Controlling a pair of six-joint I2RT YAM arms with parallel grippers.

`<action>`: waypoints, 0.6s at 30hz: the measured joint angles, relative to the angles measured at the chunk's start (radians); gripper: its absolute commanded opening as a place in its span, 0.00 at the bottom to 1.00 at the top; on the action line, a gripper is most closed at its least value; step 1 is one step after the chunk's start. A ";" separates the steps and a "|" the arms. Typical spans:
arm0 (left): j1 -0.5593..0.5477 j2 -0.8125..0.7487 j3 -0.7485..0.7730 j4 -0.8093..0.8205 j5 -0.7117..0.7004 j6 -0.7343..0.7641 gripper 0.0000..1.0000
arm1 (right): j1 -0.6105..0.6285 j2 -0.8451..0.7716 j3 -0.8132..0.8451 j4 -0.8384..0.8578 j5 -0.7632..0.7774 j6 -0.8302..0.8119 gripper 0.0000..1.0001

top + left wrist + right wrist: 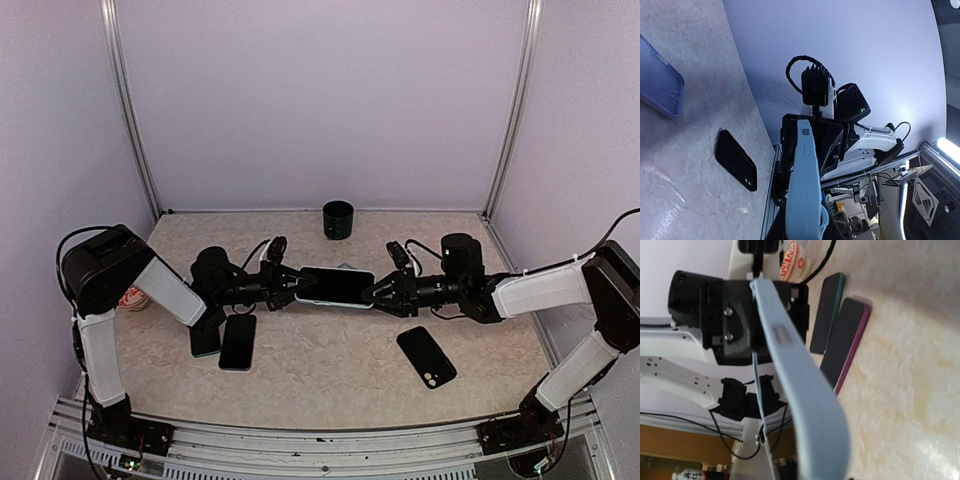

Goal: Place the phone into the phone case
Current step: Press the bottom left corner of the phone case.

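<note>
Phone (335, 286) in pale blue phone case (802, 190), aloft over the middle of the desk (330, 370): left gripper (290, 285) jaws clamped on one short end, right gripper (376, 293) at the other, jaws' state unclear; judged light, stiff, slick, glass-fronted, best taken by the case's edges.

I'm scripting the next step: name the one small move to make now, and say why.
Probably close the right gripper on its end of the case. The left gripper is shut on its other end, holding it above the table, and the dark face inside the blue rim suggests the phone is seated. Whether the right jaws are open is unclear.
</note>
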 measured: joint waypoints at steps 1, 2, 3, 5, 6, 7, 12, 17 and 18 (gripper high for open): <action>0.000 0.000 0.000 0.002 -0.002 0.000 0.00 | 0.000 0.002 -0.006 0.011 -0.004 0.008 0.37; 0.001 0.000 -0.001 0.003 -0.002 0.000 0.00 | 0.000 0.005 -0.013 0.027 -0.007 0.019 0.37; 0.002 0.000 -0.001 0.003 -0.003 0.000 0.00 | 0.000 0.009 -0.019 0.046 -0.012 0.030 0.36; 0.002 0.000 -0.002 0.005 -0.005 0.000 0.00 | 0.000 0.015 -0.027 0.071 -0.019 0.045 0.34; 0.002 0.000 -0.003 0.007 -0.005 -0.001 0.00 | 0.000 0.018 -0.029 0.084 -0.022 0.055 0.33; 0.002 0.000 -0.003 0.009 -0.005 -0.001 0.00 | 0.001 0.021 -0.030 0.092 -0.023 0.061 0.31; 0.002 0.000 -0.003 0.016 -0.006 -0.003 0.00 | 0.011 0.034 -0.030 0.117 -0.026 0.081 0.17; 0.005 0.000 -0.006 0.012 -0.010 -0.002 0.00 | 0.018 0.038 0.008 0.026 -0.009 0.043 0.09; 0.008 0.000 -0.006 0.012 -0.011 -0.001 0.00 | 0.018 0.037 0.021 -0.002 -0.004 0.029 0.07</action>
